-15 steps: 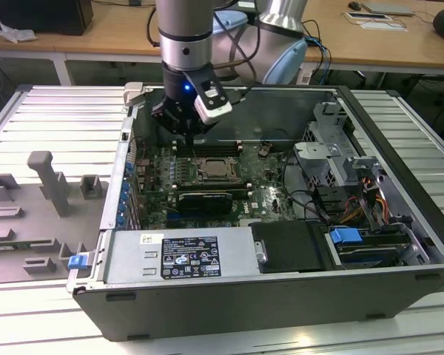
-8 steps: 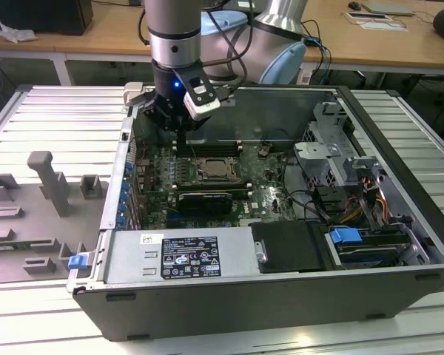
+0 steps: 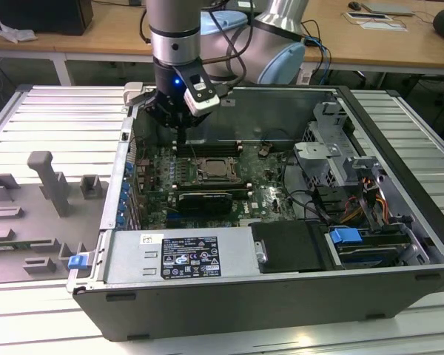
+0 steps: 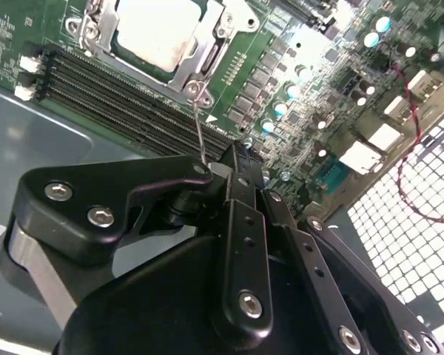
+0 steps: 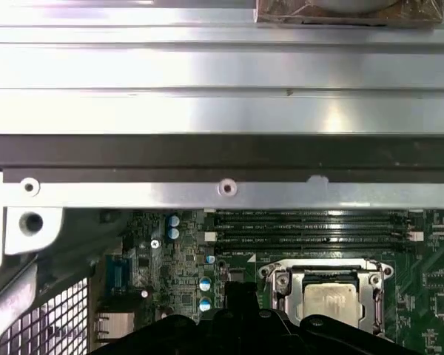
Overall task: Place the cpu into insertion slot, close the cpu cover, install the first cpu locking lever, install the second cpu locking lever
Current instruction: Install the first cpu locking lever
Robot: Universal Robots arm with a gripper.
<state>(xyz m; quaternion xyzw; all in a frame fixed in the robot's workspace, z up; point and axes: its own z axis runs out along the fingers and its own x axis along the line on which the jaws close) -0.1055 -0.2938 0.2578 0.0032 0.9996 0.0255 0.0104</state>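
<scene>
- Gripper (image 3: 179, 133) hangs inside the open computer case (image 3: 281, 111), over the far edge of the green board (image 3: 155, 177), just beyond the socket as the exterior view sees it.
- Cpu (image 4: 159, 29) sits in the socket (image 5: 275, 279). Its pale metal top faces up and also shows in the first wrist view (image 5: 329, 302).
- Cover (image 4: 194, 65) lies flat over the socket, with the cpu's top showing through its cut-out.
- Locking lever (image 4: 200, 129) is a thin wire rod that runs from the socket corner beside the memory slots (image 4: 118, 96) up to the gripper (image 4: 218, 168).
- Fingers are drawn narrow, pinched together on the lever's free end. The lever stands raised off the board, not laid down along the socket.
- Long black card (image 3: 203, 200) lies on the near side of the socket in the exterior view, apart from the gripper.
</scene>
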